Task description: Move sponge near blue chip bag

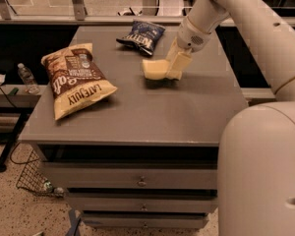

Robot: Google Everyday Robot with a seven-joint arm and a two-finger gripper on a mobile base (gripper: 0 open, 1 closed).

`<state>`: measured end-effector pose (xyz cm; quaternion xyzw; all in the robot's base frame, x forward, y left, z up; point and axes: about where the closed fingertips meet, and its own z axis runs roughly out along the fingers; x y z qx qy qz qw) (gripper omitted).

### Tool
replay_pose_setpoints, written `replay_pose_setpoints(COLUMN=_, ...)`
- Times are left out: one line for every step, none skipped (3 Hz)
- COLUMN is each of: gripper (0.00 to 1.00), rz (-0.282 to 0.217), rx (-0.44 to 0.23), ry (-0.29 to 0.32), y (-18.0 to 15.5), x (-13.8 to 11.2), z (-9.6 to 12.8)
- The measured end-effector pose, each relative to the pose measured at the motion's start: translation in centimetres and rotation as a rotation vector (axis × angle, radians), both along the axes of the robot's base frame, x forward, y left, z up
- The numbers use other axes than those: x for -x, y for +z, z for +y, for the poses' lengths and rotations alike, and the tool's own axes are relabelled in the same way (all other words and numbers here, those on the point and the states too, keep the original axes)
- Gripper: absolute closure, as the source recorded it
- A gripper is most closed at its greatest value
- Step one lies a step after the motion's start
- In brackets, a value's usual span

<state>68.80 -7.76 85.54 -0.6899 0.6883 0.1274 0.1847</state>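
Note:
The pale yellow sponge is at the middle of the grey tabletop, with a shadow under it. My cream gripper comes down from the upper right and is shut on the sponge's right end. The dark blue chip bag with white lettering lies at the far edge of the table, a short way beyond and left of the sponge, not touching it.
A larger tan and brown chip bag lies on the table's left side. A water bottle stands on a low shelf to the left. Drawers are under the tabletop, and a wire basket is on the floor at left.

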Motion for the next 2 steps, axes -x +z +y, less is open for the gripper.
replay_pose_setpoints(gripper=1.0, rz=-0.085, rx=-0.128, ry=-0.033, y=5.0, x=-0.2, z=-3.0)
replay_pose_setpoints(gripper=1.0, rz=-0.172, rx=-0.195, ry=-0.094, y=9.3, x=-0.5, z=-6.3)
